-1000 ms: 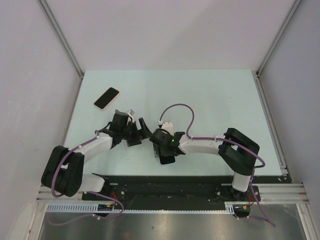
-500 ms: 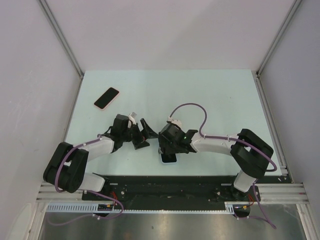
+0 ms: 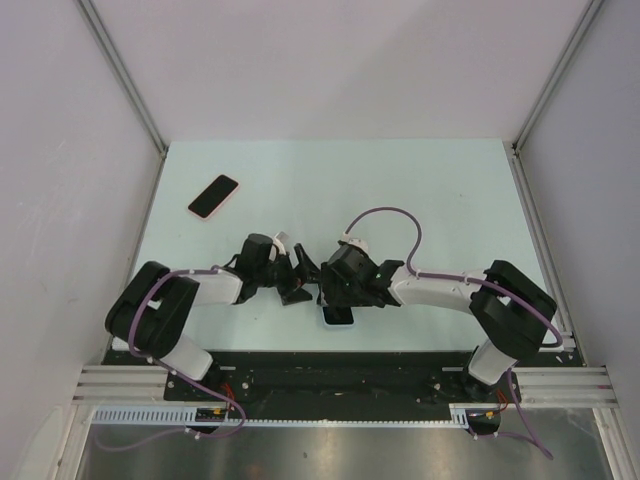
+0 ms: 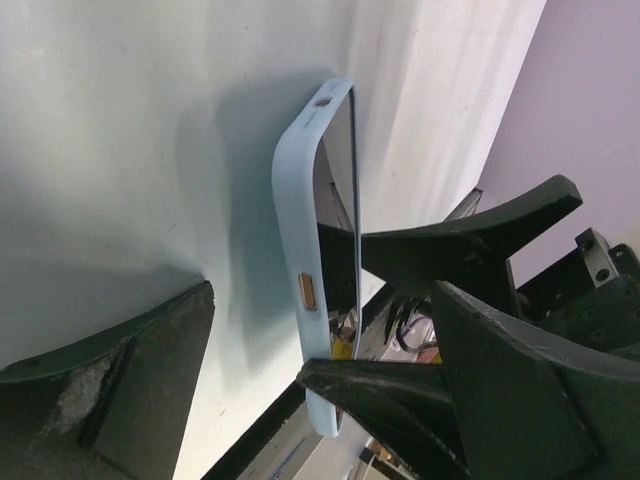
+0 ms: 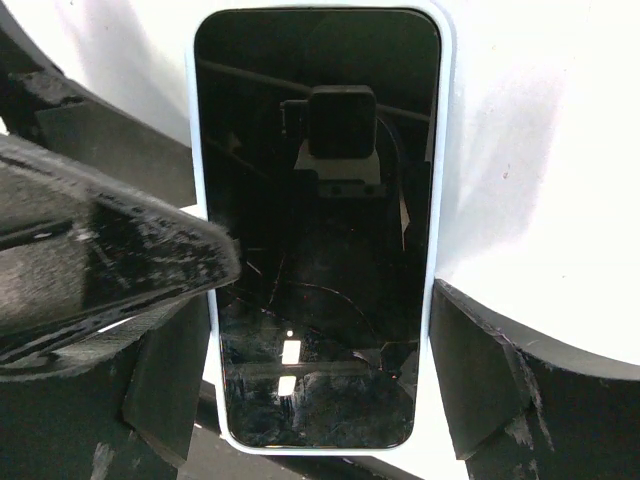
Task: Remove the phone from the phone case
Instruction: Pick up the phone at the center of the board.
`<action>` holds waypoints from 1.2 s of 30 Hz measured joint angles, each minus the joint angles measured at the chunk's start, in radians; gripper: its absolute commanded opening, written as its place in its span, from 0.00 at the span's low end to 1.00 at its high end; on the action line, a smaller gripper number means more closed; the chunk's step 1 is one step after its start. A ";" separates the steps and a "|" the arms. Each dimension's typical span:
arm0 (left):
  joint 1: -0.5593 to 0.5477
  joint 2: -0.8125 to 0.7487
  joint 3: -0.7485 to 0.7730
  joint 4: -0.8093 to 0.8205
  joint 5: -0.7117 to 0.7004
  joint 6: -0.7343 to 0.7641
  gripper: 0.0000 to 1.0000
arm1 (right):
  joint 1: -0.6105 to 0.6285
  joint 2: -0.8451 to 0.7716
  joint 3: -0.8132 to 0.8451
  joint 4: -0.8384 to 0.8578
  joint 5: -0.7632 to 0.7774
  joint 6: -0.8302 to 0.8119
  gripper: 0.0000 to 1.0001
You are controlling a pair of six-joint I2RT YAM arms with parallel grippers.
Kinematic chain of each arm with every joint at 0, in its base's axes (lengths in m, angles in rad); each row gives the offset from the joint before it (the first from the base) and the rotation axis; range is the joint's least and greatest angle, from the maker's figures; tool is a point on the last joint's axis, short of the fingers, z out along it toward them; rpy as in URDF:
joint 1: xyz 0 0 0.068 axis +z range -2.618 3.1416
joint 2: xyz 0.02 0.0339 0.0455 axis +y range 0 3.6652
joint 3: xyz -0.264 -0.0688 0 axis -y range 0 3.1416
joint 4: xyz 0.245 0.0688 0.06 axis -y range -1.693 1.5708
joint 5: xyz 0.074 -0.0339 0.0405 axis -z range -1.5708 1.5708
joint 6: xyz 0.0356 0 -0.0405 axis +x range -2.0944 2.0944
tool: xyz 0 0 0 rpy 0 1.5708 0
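A black-screened phone [image 5: 315, 200] sits in a light blue case [image 4: 296, 250] and is held just off the table by the front edge [image 3: 339, 316]. My right gripper [image 3: 342, 298] is above it. Its fingers [image 5: 470, 370] rest against both long sides of the case [image 5: 437, 150], so the gripper [image 5: 320, 300] is shut on it. My left gripper [image 3: 305, 275] is open at the phone's left side. In the left wrist view the left gripper [image 4: 320, 300] straddles the case's edge. One of its fingers [image 5: 110, 255] lies over the case's left rim.
A second phone in a pink case [image 3: 213, 196] lies at the back left of the pale green table [image 3: 440, 200]. The black rail [image 3: 330, 365] runs just below the blue-cased phone. Grey walls close in both sides.
My left gripper has moved right, up to the phone's left edge. My right gripper has shifted slightly right over the phone. The phone has been lifted off the table.
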 measured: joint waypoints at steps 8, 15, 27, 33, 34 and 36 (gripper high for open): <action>-0.045 0.119 0.071 0.077 0.016 -0.045 0.86 | -0.014 -0.024 -0.023 0.011 -0.051 0.003 0.54; -0.109 0.195 0.118 0.127 0.009 -0.076 0.65 | -0.008 -0.032 -0.026 0.031 -0.093 0.000 0.54; -0.154 0.212 0.124 0.098 -0.010 -0.068 0.32 | -0.023 -0.046 -0.034 0.036 -0.117 0.002 0.62; -0.156 0.205 0.126 0.098 -0.012 -0.068 0.24 | -0.051 -0.068 -0.066 0.072 -0.166 0.014 0.73; -0.156 0.204 0.126 0.098 -0.012 -0.068 0.24 | -0.056 -0.071 -0.069 0.077 -0.174 0.015 0.77; -0.156 0.200 0.126 0.095 -0.012 -0.068 0.18 | -0.065 -0.076 -0.080 0.094 -0.191 0.018 0.79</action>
